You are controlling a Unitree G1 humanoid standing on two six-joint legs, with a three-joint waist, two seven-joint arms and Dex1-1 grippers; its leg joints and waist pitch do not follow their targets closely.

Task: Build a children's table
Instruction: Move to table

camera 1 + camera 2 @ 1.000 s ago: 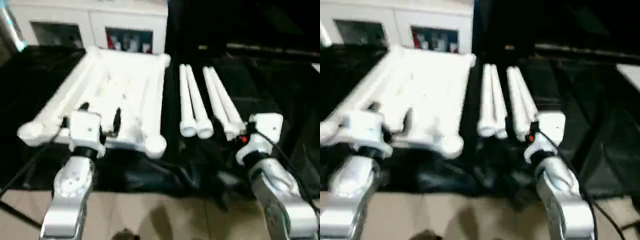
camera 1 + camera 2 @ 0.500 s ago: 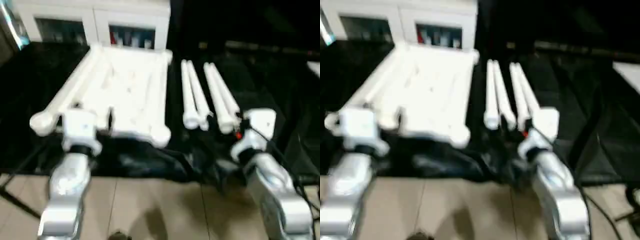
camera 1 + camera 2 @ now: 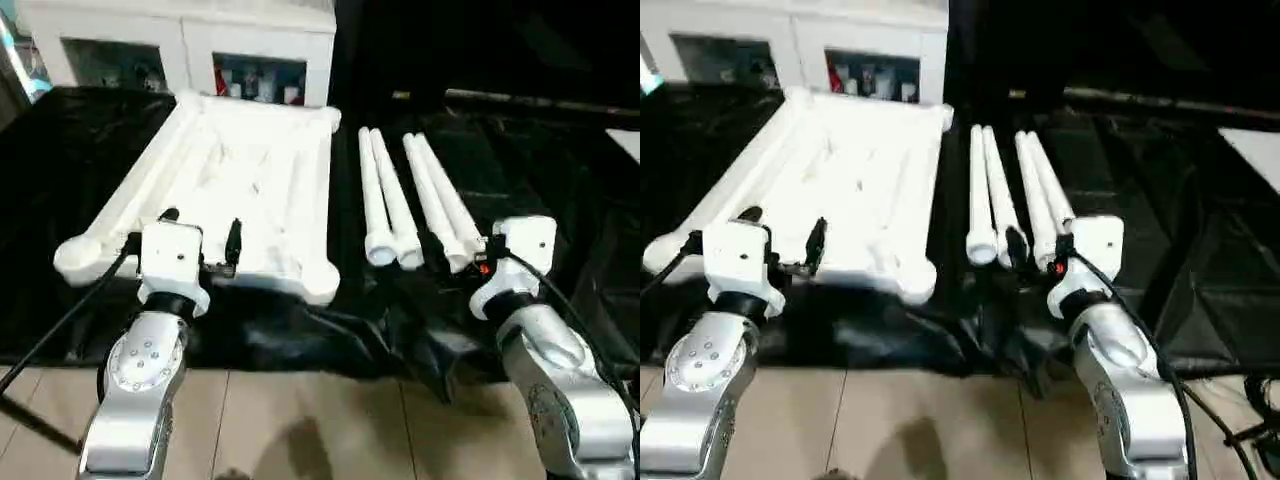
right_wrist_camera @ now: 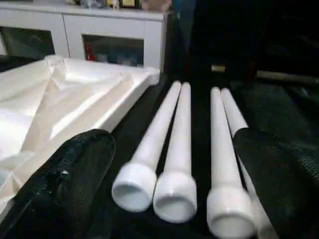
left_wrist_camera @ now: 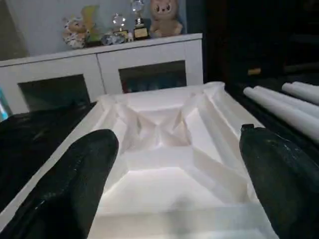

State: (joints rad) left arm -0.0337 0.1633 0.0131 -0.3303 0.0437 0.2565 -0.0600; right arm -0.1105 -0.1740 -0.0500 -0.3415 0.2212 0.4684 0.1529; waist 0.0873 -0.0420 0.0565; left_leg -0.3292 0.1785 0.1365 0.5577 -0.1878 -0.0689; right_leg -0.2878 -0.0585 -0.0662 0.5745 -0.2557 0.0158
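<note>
The children's table top [image 3: 255,170] lies upside down on a black sheet, ribs up, with round sockets at its corners. Its legs [image 3: 410,200], long white tubes, lie side by side to its right, wide ends toward me. My left gripper [image 3: 200,228] hovers open over the top's near edge, holding nothing; in the left wrist view its fingers [image 5: 65,189] frame the ribbed underside [image 5: 164,149]. My right gripper [image 3: 1038,245] stands open just above the legs' near ends [image 4: 174,196], empty. One leg's end is partly hidden behind a right finger [image 4: 279,179].
A white cabinet [image 3: 180,45] with glass doors stands behind the table top, with toys and trophies [image 5: 119,25] on it. The black sheet [image 3: 540,170] covers the work area. Tan floor tiles [image 3: 300,420] lie in front. A black cable [image 3: 60,320] trails from my left wrist.
The whole picture bobbed, so the camera moved. Both arms drew back slightly half a second ago and are back near the parts. Both grippers stayed open.
</note>
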